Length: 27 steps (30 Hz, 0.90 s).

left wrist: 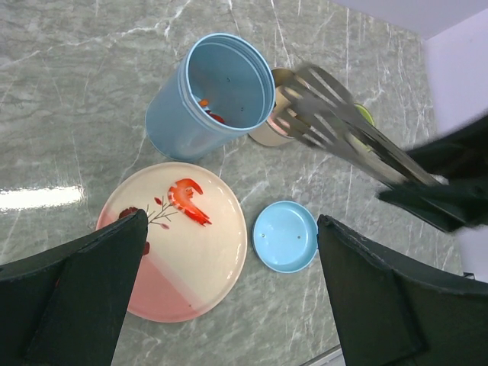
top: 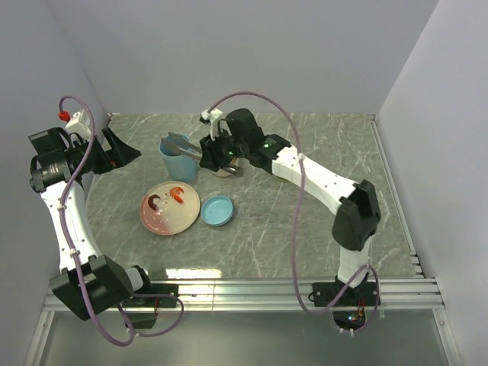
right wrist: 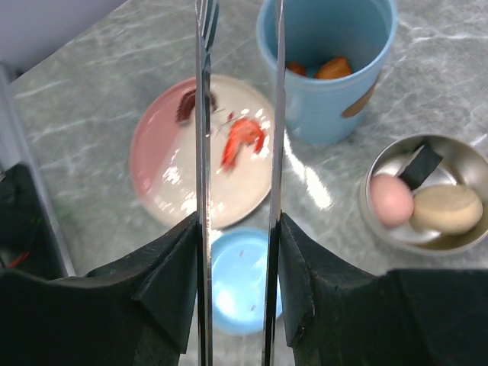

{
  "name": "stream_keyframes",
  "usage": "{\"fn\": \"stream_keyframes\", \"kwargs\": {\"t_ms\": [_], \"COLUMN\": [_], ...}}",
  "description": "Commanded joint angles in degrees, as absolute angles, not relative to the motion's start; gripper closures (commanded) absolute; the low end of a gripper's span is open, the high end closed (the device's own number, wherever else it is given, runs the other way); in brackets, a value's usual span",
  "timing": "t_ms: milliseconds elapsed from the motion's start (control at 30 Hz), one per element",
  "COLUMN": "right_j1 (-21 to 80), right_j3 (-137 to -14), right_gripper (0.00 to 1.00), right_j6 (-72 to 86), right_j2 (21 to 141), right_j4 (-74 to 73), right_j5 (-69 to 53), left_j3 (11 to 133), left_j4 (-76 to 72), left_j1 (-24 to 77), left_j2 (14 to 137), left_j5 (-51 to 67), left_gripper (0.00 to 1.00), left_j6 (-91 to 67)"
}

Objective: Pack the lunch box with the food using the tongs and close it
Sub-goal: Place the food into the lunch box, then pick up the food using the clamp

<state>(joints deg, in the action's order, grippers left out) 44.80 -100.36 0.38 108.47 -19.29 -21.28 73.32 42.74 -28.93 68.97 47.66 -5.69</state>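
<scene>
My right gripper [right wrist: 238,252] is shut on the silver tongs [right wrist: 202,152], whose two arms stand apart with nothing between them. In the top view the tongs [top: 183,151] reach over the mouth of the blue lunch box [top: 177,156], which holds orange food pieces [right wrist: 334,67]. Its blue lid [top: 217,210] lies flat beside the pink-and-cream plate [top: 169,208]. A red shrimp [left wrist: 188,200] and a dark piece [right wrist: 187,103] lie on the plate. A pale egg [right wrist: 390,200], a beige piece [right wrist: 446,207] and a black piece [right wrist: 421,166] sit in a steel bowl [right wrist: 427,244]. My left gripper [left wrist: 232,229] hangs open above the plate's left side, empty.
The steel bowl [top: 223,169] stands right beside the lunch box, under my right wrist. Grey walls close in the marble table [top: 320,221] at the back and both sides. A metal rail [top: 252,288] runs along the near edge.
</scene>
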Motion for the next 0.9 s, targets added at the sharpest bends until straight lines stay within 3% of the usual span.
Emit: {"fn": "stream_keyframes", "kwargs": {"t_ms": [0, 167, 567, 867], "right_j1": [47.72, 52.55, 53.61, 53.52], "right_j3": [-98.80, -95.98, -87.45, -87.54], "right_gripper": [0.52, 0.53, 0.56, 0.51], "right_j6": [-2.54, -3.43, -0.97, -0.70], "right_j2": [99.32, 99.05, 105.02, 109.68], "right_j4": [-25.38, -31.11, -26.81, -25.14], "right_j5": [-22.50, -19.08, -13.45, -13.71], "left_j3": [75.59, 75.06, 74.45, 73.74], "left_j4": [42.71, 42.10, 41.92, 41.13], "left_j1": [-29.27, -29.18, -29.27, -29.27], "left_j2": [66.62, 65.83, 66.71, 68.03], "left_j5": [47.99, 48.08, 47.90, 48.25], "left_gripper": [0.00, 0.01, 0.01, 0.01], "left_j6": [-6.15, -6.77, -7.03, -6.94]}}
